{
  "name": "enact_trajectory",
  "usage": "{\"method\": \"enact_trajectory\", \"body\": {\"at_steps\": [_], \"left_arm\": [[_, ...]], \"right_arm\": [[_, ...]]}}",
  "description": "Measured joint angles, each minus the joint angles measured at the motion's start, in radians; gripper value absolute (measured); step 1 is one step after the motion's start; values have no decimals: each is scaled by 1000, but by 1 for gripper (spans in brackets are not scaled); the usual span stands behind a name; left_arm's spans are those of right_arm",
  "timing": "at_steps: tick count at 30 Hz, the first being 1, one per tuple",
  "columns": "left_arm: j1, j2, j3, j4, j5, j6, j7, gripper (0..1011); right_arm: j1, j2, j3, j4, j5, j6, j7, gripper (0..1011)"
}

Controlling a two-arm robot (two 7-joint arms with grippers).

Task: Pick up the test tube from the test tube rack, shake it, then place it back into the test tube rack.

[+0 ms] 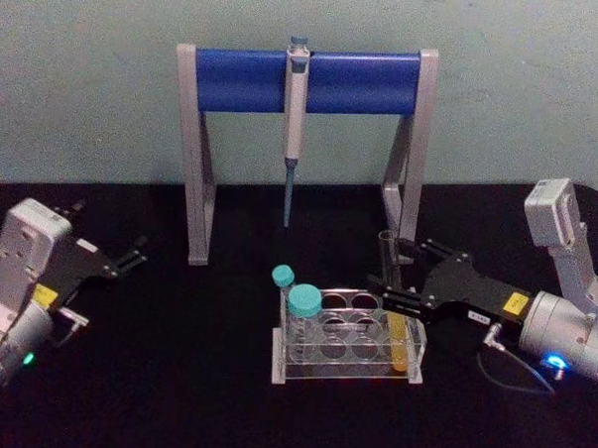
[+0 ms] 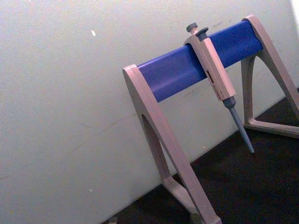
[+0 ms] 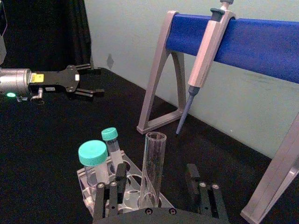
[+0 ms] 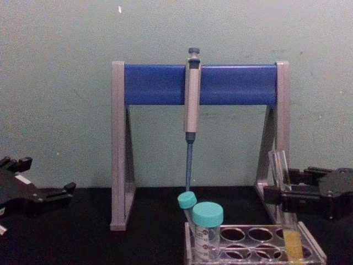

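In the right front hole of the low clear plastic rack (image 1: pixel 344 376), the long glass test tube (image 1: pixel 401 348) with yellow liquid stands ungrasped between the spread fingers of the right gripper (image 1: pixel 392 278), which I judge must next close and lift straight, while the left gripper (image 1: pixel 134 256) idles spread at the left.

Beyond the jaws of the left gripper (image 1: pixel 134 255) and the right gripper (image 1: pixel 396 273) we see a plain pale green-grey wall (image 1: pixel 87 76), evenly lit. Under both pairs of jaws a black tabletop (image 1: pixel 172 397) runs back to the wall. Off past the left jaws, a dark curtain (image 3: pixel 77 32) hangs beside the wall.
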Motion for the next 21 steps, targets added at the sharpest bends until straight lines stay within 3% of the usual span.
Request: {"method": "enact_trajectory", "body": {"at_steps": [2, 6, 19, 21], "left_arm": [[0, 0, 0, 0, 0, 0, 0, 1001], [0, 0, 0, 0, 0, 0, 0, 1001], [0, 0, 0, 0, 0, 0, 0, 1001], [0, 0, 0, 0, 0, 0, 0, 1001]], "right_arm": [[0, 0, 0, 0, 0, 0, 0, 765], [0, 0, 0, 0, 1, 1, 1, 688], [0, 0, 0, 0, 2, 1, 1, 248], [0, 0, 0, 0, 2, 1, 1, 235]]}}
